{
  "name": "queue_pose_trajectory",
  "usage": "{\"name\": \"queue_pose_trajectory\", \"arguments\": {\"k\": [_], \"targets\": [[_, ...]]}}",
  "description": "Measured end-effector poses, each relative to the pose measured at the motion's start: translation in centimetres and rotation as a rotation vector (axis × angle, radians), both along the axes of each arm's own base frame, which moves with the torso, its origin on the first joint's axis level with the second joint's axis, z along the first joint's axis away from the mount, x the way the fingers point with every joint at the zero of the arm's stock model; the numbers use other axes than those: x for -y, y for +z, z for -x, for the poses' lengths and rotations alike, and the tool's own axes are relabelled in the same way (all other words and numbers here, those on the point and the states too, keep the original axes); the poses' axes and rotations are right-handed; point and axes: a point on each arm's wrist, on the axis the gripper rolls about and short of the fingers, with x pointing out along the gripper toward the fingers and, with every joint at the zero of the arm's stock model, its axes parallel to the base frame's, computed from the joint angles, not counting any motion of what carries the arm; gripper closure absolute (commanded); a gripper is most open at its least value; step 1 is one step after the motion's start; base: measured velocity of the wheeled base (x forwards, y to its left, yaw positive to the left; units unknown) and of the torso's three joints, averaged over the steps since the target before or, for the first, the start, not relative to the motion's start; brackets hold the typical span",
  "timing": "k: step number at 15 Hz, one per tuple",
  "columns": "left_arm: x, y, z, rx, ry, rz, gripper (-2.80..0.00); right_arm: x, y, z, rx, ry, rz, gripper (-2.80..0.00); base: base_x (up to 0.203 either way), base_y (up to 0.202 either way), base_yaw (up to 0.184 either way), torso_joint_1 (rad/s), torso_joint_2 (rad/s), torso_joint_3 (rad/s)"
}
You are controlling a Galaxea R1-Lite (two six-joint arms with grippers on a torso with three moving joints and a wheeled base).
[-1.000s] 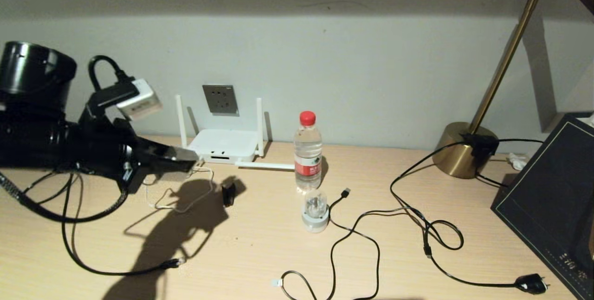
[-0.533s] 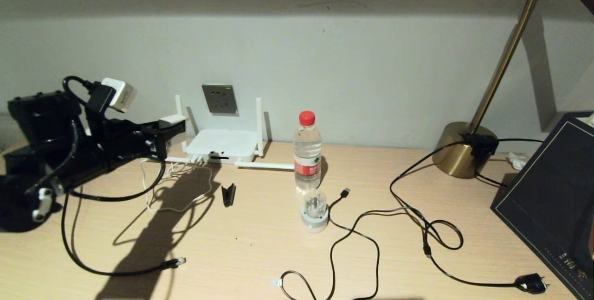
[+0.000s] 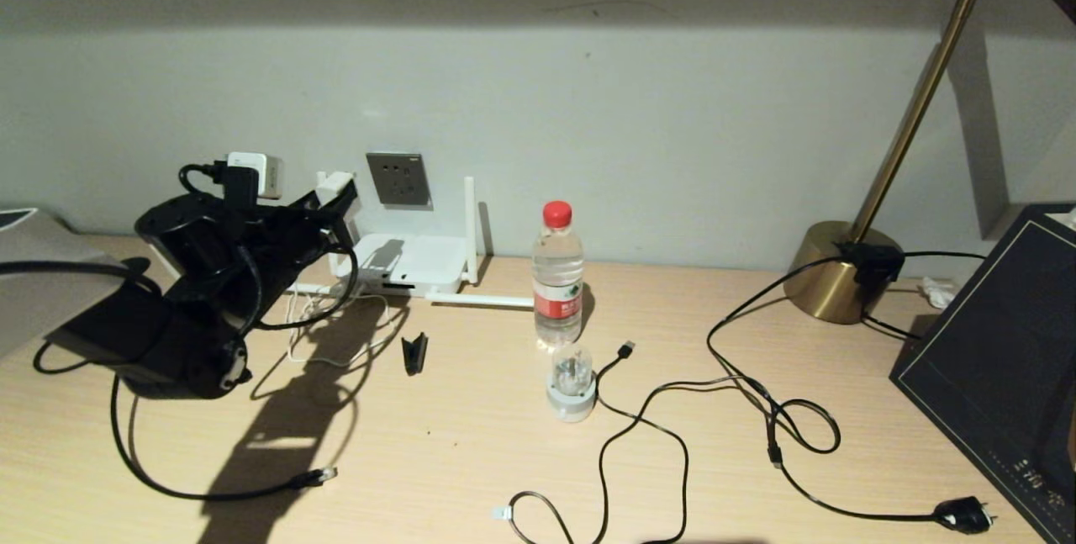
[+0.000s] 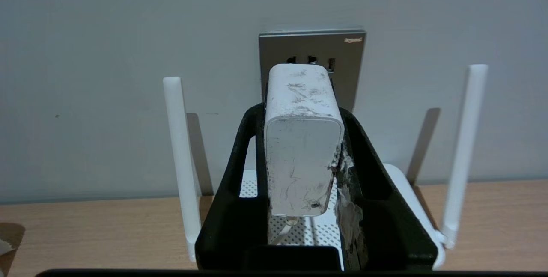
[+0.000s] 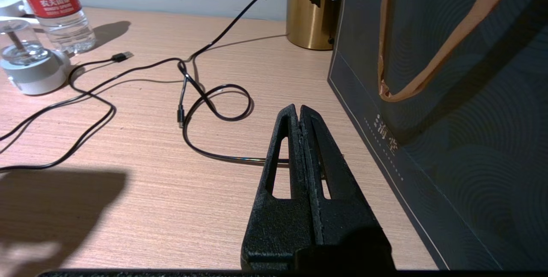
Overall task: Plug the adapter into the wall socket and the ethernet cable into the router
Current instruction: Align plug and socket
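Note:
My left gripper (image 3: 340, 193) is shut on the adapter (image 3: 334, 185), a scuffed white box. It holds the adapter off the table, just left of the grey wall socket (image 3: 398, 179). In the left wrist view the adapter (image 4: 302, 140) sits between the black fingers (image 4: 246, 148), its far end close before the wall socket (image 4: 349, 75); whether they touch I cannot tell. Its thin white cord (image 3: 315, 334) trails to the router (image 3: 408, 262) below the socket. The ethernet cable (image 3: 168, 489) lies loose at the front left, its clear plug (image 3: 318, 474) free. My right gripper (image 5: 298, 112) is shut and empty.
A water bottle (image 3: 557, 275) and a clear-domed gadget (image 3: 572, 384) stand mid-table, and a small black piece (image 3: 413, 354) lies near the router. Thin black cables (image 3: 672, 393) loop to the right, one ending in a mains plug (image 3: 962, 514). A brass lamp base (image 3: 836, 271) and a dark bag (image 3: 1000, 359) fill the right side.
My left arm has swung toward the wall, carrying the adapter from above the desk's left side to just in front of the wall socket. The right gripper stays hidden.

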Motion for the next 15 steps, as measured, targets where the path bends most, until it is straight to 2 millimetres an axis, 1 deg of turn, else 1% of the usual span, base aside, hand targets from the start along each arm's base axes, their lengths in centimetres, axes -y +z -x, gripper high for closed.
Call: {"name": "queue_pose_trajectory", "arguments": {"k": [2, 5, 7, 9, 12, 15], "targets": [[0.6, -1.1, -1.0, 0.022, 0.013, 0.009, 0.0, 0.0, 0.0, 0.0, 0.0, 0.002, 0.0, 0.0, 0.0, 0.0, 0.0, 0.0, 0.0, 0.0], [1.0, -2.3, -2.6, 0.062, 0.019, 0.018, 0.0, 0.0, 0.0, 0.0, 0.0, 0.001, 0.0, 0.0, 0.0, 0.0, 0.0, 0.0, 0.0, 0.0], [1.4, -2.5, -3.8, 0.085, 0.011, 0.019, 0.0, 0.0, 0.0, 0.0, 0.0, 0.001, 0.0, 0.0, 0.0, 0.0, 0.0, 0.0, 0.0, 0.0], [1.5, -2.8, -4.8, 0.099, 0.016, 0.02, 0.0, 0.0, 0.0, 0.0, 0.0, 0.001, 0.0, 0.0, 0.0, 0.0, 0.0, 0.0, 0.0, 0.0], [1.9, -3.8, -5.5, 0.057, 0.008, 0.016, 0.0, 0.0, 0.0, 0.0, 0.0, 0.001, 0.0, 0.0, 0.0, 0.0, 0.0, 0.0, 0.0, 0.0], [1.9, -3.7, -6.1, 0.066, 0.01, 0.017, 0.0, 0.0, 0.0, 0.0, 0.0, 0.001, 0.0, 0.0, 0.0, 0.0, 0.0, 0.0, 0.0, 0.0]]}}
